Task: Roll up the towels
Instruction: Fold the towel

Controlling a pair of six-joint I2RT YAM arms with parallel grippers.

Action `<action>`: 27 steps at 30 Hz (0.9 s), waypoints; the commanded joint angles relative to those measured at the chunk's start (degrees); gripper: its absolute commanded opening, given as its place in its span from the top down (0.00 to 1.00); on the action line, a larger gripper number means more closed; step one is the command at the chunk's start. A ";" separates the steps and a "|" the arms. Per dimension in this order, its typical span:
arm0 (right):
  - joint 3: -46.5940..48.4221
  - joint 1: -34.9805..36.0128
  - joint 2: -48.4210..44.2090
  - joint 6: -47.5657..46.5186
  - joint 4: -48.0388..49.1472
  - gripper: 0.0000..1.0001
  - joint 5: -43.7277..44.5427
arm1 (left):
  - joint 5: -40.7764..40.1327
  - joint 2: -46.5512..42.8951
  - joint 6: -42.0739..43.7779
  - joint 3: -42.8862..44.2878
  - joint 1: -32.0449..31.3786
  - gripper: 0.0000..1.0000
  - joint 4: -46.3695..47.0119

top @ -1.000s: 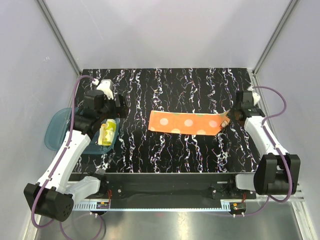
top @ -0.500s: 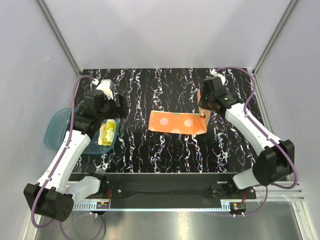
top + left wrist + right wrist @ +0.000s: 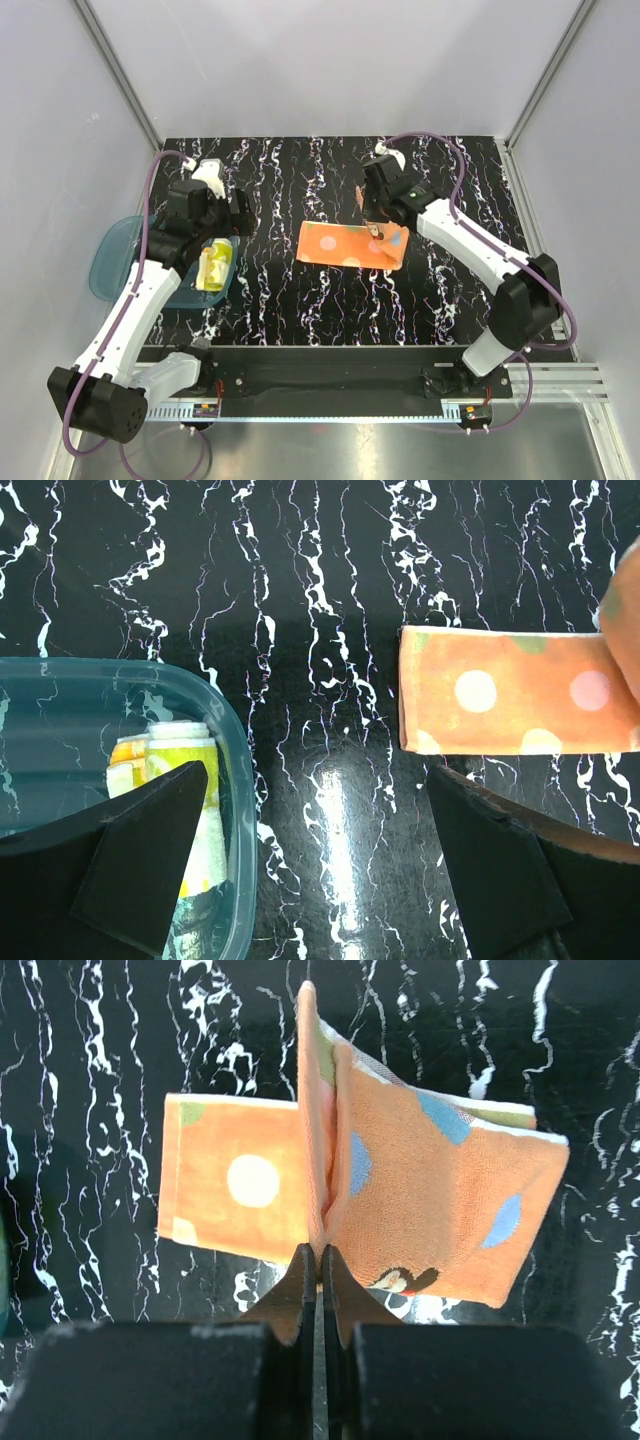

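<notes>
**One towel lies rolled in the tray as the right arm starts on the second**

At far left, the yellow towel [image 3: 215, 262] lies as a short roll inside the translucent blue tray [image 3: 108, 262], which overhangs the left edge of the black marbled table [image 3: 300, 305]. The left gripper [image 3: 236, 212] hovers just beside the tray, jaws spread wide and holding nothing. Near the table's centre, the orange towel [image 3: 340, 243], a folded strip, lies flat on the table. Its right end is raised and doubled back, pinched in the fully closed right gripper [image 3: 378, 232]. The step in hand looks to be folding the strip over to halve its length. The next move likely calls for laying that end down snugly and then rolling up the folded strip, edges aligned so the roll stays tight.
</notes>
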 commanded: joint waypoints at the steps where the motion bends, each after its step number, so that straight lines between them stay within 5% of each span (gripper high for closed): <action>1: 3.74 1.83 1.65 0.82 1.30 1.00 2.10 | -1.18 0.33 0.67 2.70 0.27 0.01 0.59; 27: 5.86 13.96 19.49 0.91 11.49 1.00 -2.21 | -1.00 0.07 0.40 2.96 0.27 0.01 -0.02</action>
